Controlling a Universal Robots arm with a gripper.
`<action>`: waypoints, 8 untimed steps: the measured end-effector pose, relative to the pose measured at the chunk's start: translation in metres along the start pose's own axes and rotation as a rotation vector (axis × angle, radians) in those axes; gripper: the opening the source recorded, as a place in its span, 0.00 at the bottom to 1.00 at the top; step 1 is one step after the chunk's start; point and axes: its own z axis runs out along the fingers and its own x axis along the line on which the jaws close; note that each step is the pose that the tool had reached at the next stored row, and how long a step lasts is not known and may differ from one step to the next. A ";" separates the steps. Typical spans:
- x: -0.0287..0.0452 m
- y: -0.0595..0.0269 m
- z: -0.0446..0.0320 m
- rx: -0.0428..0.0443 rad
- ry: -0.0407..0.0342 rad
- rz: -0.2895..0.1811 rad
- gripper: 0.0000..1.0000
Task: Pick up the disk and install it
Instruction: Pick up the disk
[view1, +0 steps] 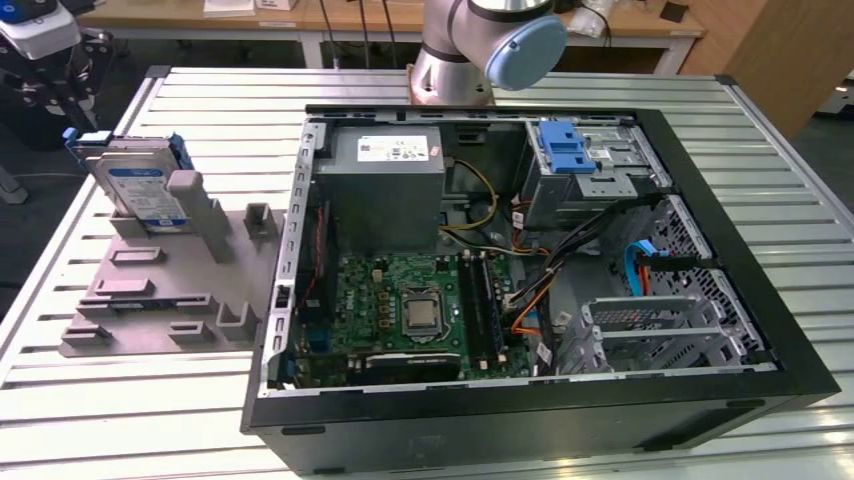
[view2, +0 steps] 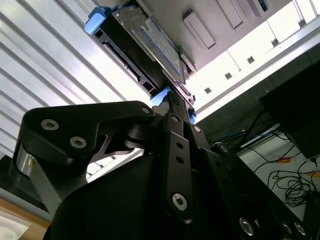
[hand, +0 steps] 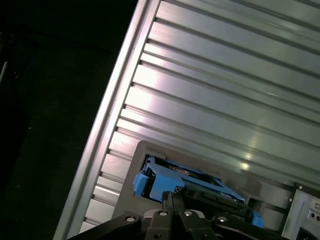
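Disk (view1: 139, 188): flat silver slab, white-and-blue label, blue plastic frame; stood on edge in the grey moulded holder (view1: 147, 300), at the exterior view's left.
Gripper (hand: 170, 194): black metal fingers pressed together, holding nothing, close to the disk.
Table (view1: 747, 130): ribbed aluminium slats.
Computer case (view1: 534, 410): open black box.
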 end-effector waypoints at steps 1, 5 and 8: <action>0.0000 0.0000 0.0000 -0.0001 0.0002 -0.005 0.11; 0.0000 0.0000 0.0000 -0.0004 0.0009 -0.024 0.11; 0.0000 0.0000 0.0000 -0.0006 0.0016 -0.038 0.11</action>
